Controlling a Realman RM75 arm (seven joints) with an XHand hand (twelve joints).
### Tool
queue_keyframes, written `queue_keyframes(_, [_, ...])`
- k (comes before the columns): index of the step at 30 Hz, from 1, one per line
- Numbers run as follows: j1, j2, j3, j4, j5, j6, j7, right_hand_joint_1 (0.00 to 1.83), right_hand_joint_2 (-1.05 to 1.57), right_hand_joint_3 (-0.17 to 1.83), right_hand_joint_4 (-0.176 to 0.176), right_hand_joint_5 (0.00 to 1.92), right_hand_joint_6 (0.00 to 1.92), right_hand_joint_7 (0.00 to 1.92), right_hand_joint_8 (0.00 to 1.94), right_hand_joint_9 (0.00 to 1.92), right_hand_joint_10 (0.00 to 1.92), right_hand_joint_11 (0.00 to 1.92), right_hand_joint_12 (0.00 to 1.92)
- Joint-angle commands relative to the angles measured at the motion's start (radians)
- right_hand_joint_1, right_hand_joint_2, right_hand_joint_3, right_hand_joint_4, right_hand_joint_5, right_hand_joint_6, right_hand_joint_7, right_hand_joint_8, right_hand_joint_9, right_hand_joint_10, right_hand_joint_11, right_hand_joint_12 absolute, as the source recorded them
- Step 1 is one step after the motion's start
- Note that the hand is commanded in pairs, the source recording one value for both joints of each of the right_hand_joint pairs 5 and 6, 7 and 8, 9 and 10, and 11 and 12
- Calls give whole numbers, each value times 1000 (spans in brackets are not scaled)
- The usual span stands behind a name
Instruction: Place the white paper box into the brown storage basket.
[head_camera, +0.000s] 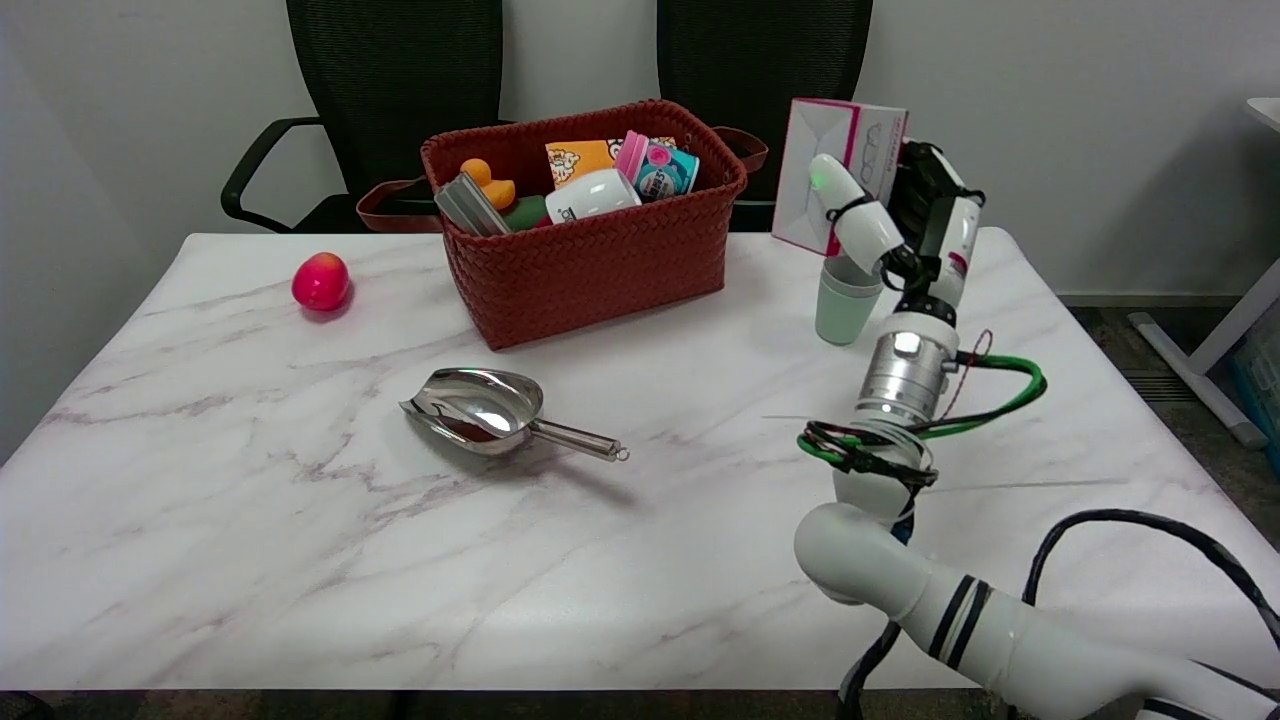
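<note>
My right hand (905, 215) grips the white paper box (835, 165), a flat carton with pink edges, and holds it upright in the air above the table's right rear. One finger lies across the box's front face. The brown woven storage basket (600, 265) stands at the table's rear middle, to the left of the box, with a gap between them. Several items lie inside the basket: an orange duck, a white cup, a pink-lidded tub and a printed packet.
A pale green cup (845, 300) stands on the table just below the held box. A metal scoop (490, 408) lies in the table's middle and a red fruit (321, 281) at the left rear. Two black chairs stand behind the table.
</note>
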Motion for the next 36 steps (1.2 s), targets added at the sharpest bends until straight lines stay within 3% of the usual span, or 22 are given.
queue_keyframes(1, [136,12,50,-20,-31,-261,-37,1090,1069,-175,0,784,784,1368,1368,1243,1243,1014,1014])
queue_keyframes(19, [323,-9,59,-158,-31,-549,-80,1071,1074,-175,0,789,789,1369,1369,1242,1242,976,976])
queue_keyframes(36, [531,-92,-13,-425,-45,-695,-70,1046,968,-148,0,760,760,1279,1279,1141,1141,722,722])
